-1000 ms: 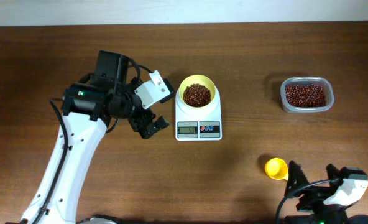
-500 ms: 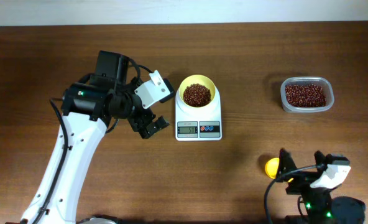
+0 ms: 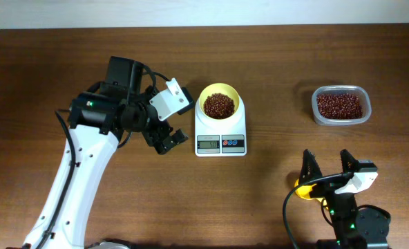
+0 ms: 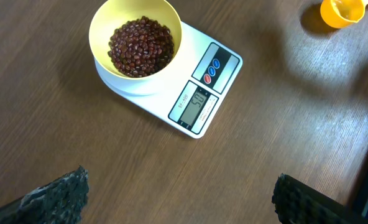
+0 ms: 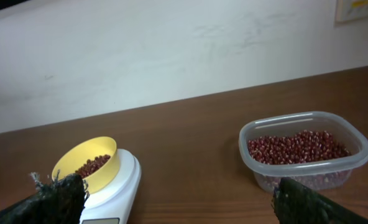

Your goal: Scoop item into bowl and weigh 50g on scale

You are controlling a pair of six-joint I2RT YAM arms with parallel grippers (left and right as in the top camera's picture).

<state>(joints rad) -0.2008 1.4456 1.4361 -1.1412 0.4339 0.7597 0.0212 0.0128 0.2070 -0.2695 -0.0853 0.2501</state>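
Note:
The pale-yellow bowl (image 3: 220, 98) sits on the white scale (image 3: 220, 142) and holds a heap of reddish-brown beans (image 3: 219, 105). In the left wrist view the bowl (image 4: 135, 25), the beans (image 4: 140, 46) and the scale (image 4: 199, 102) show from above. In the right wrist view the bowl (image 5: 91, 157) and the scale (image 5: 119, 186) are at lower left. My left gripper (image 3: 168, 141) is open and empty, just left of the scale. My right gripper (image 3: 327, 164) is open and empty at the front right, raised above the table.
A clear plastic tub (image 3: 340, 105) of beans stands at the right; it also shows in the right wrist view (image 5: 303, 148). A bright-yellow scoop (image 3: 302, 189) lies on the table under my right arm and shows in the left wrist view (image 4: 342, 11).
My right arm has come down and left over the yellow scoop, its gripper now pointing toward the table's middle. The left arm, bowl and scale have not moved.

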